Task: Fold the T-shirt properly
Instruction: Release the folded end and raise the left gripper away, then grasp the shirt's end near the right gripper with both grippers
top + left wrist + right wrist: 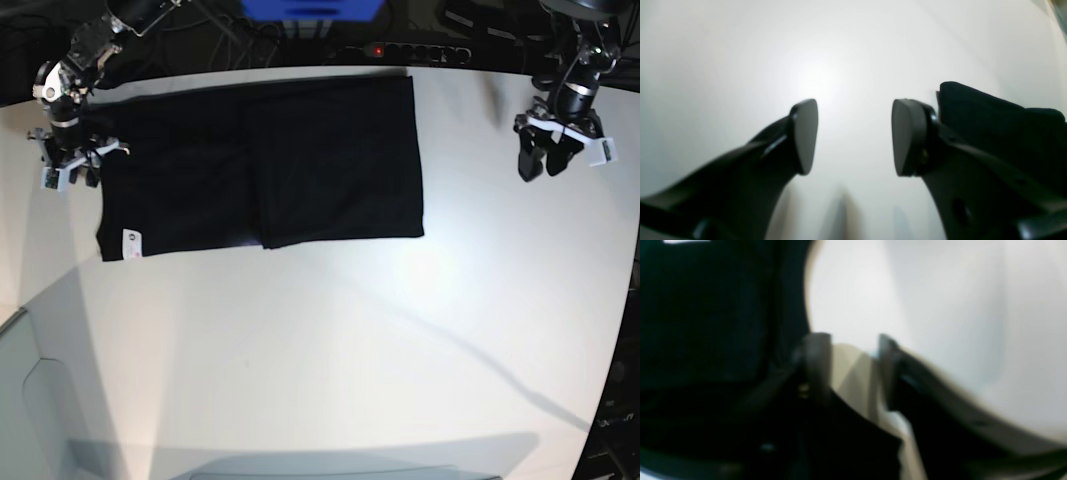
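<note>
No legible writing anywhere: only a small white tag (130,243) at the near corner of the T-shirt (300,160), markings too small to read. No containers in sight.

Black, matte cloth, plain side up, folded into a wide rectangle with a vertical fold edge near its middle; lying flat on the far half of the white table (330,340), nearer the right arm's side. Tabletop smooth and faintly glossy, rounded at the corners, bright glare in the middle of the left wrist view. Beyond the far edge, a black power strip (420,50) with a red light and a blue object (312,8), cut off by the frame.

Left gripper (855,136) held over bare table, well apart from the shirt's edge, jaws parted and holding nothing; flat rounded dark pads (805,133) facing each other.

Right gripper (853,370) at the shirt's outer edge, dark fingers (818,360) with a gap between them showing pale table; view heavily blurred, so seemingly parted and empty, with black cloth just beside and beneath one finger. White strip (686,241) at the top of that view, possibly the tag.
</note>
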Controlling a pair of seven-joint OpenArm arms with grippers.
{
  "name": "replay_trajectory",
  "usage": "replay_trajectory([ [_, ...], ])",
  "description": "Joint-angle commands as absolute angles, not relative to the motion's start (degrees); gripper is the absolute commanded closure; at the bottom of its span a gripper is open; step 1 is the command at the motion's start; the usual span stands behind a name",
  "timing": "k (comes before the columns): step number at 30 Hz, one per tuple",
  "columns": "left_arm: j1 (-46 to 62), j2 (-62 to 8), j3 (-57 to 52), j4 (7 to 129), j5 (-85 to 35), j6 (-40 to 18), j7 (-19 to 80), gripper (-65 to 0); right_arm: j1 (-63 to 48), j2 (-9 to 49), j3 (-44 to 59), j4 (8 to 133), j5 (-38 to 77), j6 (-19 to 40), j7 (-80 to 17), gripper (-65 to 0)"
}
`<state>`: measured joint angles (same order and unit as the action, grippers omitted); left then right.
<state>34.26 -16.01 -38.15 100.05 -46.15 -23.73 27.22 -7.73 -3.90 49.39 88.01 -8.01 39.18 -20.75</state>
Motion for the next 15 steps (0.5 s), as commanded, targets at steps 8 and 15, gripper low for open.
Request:
replay_trajectory([
  [8,34.42,-16.75,-38.55,100.97,-46.99,-24.04,26.07,-33.9,-7.87,-3.56,44.7,92.97,-7.25,40.0,-19.56,-42.1],
  [15,34.77,-16.75,-38.55,100.97,-46.99,-24.04,26.07,-33.9,-8.04,-3.65,41.54,92.53,-7.25,40.0,-19.56,-42.2],
])
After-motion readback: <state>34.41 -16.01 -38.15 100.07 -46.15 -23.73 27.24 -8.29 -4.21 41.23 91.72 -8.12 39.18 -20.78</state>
